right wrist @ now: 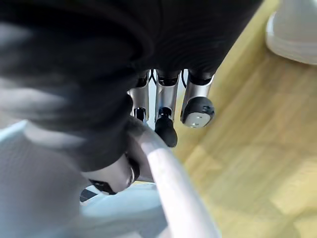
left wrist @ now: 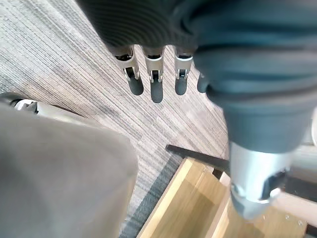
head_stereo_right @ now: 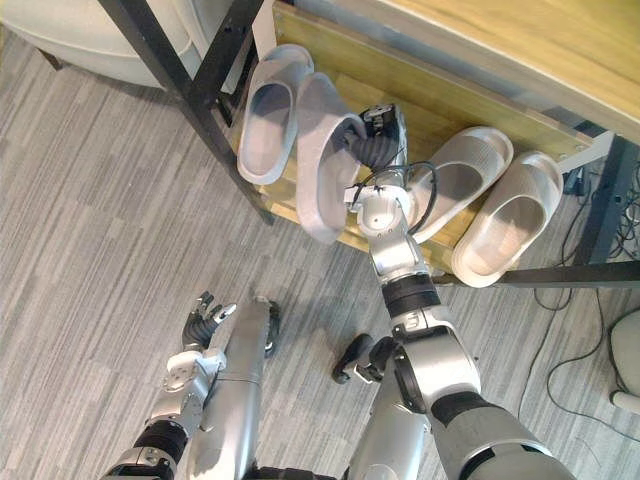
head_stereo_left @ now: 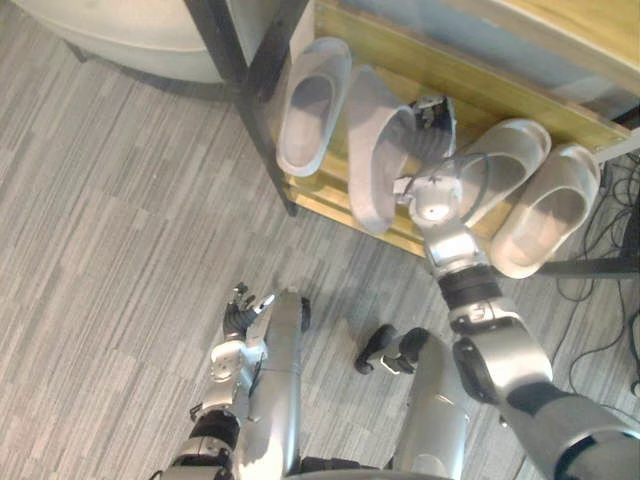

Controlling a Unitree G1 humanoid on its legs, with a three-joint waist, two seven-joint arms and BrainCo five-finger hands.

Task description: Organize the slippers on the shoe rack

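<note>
Right hand (head_stereo_right: 378,135): your fingers curl over the rim of the grey slipper (head_stereo_right: 320,160), pinching it.
Slipper: tipped on edge, long axis back-to-front, near end past the shoe rack's (head_stereo_right: 450,105) front edge.
Left hand (head_stereo_left: 243,308): relaxed, well apart; your right is nearer.

Silver-grey arms with black joint bands are noted. Left hand (head_stereo_left: 243,306) and right hand (head_stereo_right: 381,132) are cased in dark ribbed covers; fingers (left wrist: 156,88) silver, dark-tipped.
</note>
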